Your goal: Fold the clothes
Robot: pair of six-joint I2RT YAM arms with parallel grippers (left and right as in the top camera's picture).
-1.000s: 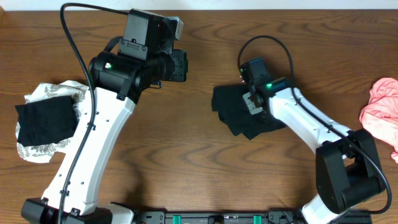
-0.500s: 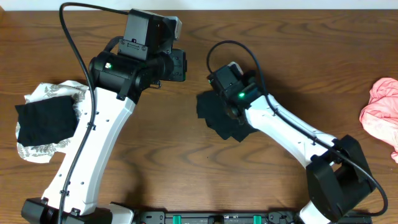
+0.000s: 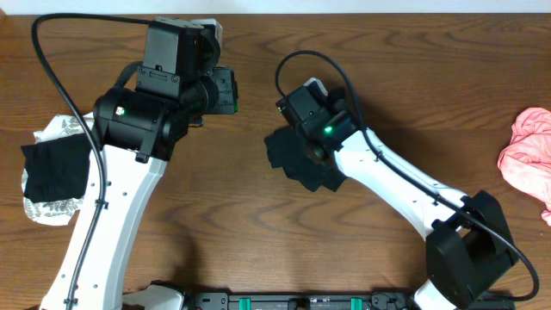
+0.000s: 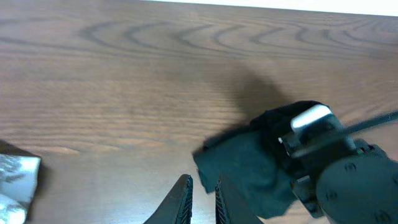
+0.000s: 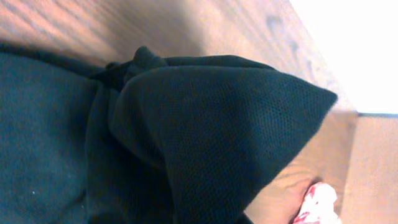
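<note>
A crumpled black garment (image 3: 288, 162) lies mid-table. My right gripper (image 3: 303, 142) holds its upper part raised off the table; its fingers are hidden under the wrist. The right wrist view is filled by the same black cloth (image 5: 186, 124), with no fingers showing. My left gripper (image 3: 231, 91) hovers to the upper left of the garment, apart from it. In the left wrist view the left gripper (image 4: 202, 190) has its jaws nearly together with nothing between them, and the black garment (image 4: 245, 171) lies just ahead to the right.
At the left edge a white leaf-print piece (image 3: 65, 207) lies under a smaller black piece (image 3: 53, 168). A coral-pink piece (image 3: 529, 155) lies at the right edge; it also shows in the right wrist view (image 5: 316, 202). The right wrist housing (image 4: 323, 152) stands over the garment.
My right gripper has dragged the black garment leftward across the table. My left arm has shifted to the left.
</note>
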